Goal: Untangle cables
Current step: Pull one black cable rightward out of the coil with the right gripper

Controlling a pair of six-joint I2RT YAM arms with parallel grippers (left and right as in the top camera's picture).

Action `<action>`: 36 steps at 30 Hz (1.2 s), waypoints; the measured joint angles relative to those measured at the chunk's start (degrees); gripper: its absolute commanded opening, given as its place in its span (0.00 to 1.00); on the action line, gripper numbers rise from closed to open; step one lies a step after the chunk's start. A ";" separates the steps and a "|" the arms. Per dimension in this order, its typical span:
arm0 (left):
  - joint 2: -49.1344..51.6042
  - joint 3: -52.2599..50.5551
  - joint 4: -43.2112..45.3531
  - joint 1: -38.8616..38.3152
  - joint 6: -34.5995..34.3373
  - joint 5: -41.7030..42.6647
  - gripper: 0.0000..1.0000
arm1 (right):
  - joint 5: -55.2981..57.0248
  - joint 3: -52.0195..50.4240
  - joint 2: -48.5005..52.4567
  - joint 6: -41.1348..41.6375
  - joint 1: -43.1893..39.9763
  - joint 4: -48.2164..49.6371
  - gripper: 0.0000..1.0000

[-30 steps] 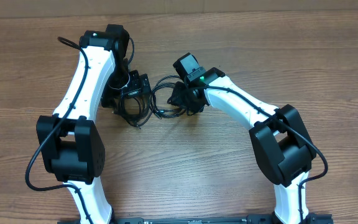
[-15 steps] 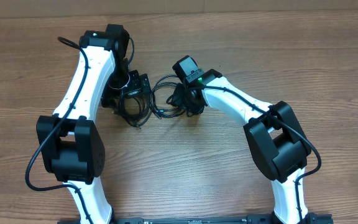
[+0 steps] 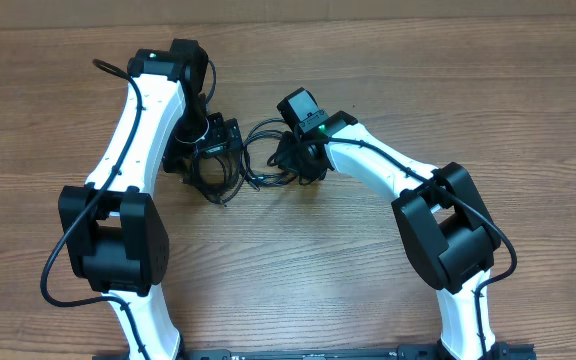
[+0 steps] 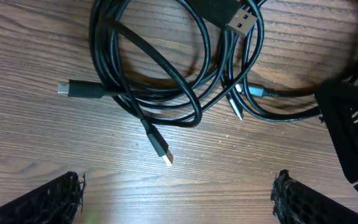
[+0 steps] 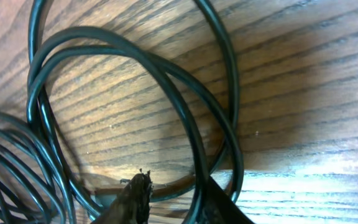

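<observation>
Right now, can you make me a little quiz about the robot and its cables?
1. True or false: the left gripper is shut on a cable.
2. What do the cables lie on? A) a wooden table B) a metal tray C) a blue cloth
3. Fill in: the cables are coloured ___.
Key: 1 false, it is wide open and empty; 2 A; 3 black.
</observation>
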 measured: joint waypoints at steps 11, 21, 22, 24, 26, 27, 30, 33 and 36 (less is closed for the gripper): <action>0.00 0.00 0.07 0.00 0.00 0.02 1.00 | -4.74 0.61 0.00 -2.82 -0.96 -3.43 0.04; 0.00 0.00 0.22 0.00 0.00 0.00 1.00 | -12.57 4.09 -13.60 -13.81 -4.61 -5.51 0.04; 0.00 0.00 0.22 0.00 0.00 0.00 1.00 | -12.31 4.52 -16.06 -14.47 -4.52 -5.99 0.04; 0.00 0.00 0.22 0.02 0.00 0.00 1.00 | -11.32 5.42 -21.24 -15.52 -4.20 -7.06 0.04; 0.00 0.00 0.22 0.00 0.00 0.00 0.99 | -10.93 6.03 -25.09 -16.24 -3.65 -7.61 0.04; 0.00 0.00 0.24 0.00 -0.02 0.00 0.99 | -10.91 6.36 -26.43 -16.46 -3.28 -7.76 0.04; 0.00 0.00 0.28 0.02 0.00 0.09 1.00 | -11.06 6.64 -27.39 -16.79 -2.08 -8.52 0.04; 0.00 0.00 0.28 0.00 0.31 1.05 1.00 | -11.28 6.64 -26.03 -16.98 -1.09 -9.66 0.04; 0.00 0.00 0.44 0.00 3.02 3.78 1.00 | -10.84 6.60 -25.00 -15.93 -0.63 -9.81 0.04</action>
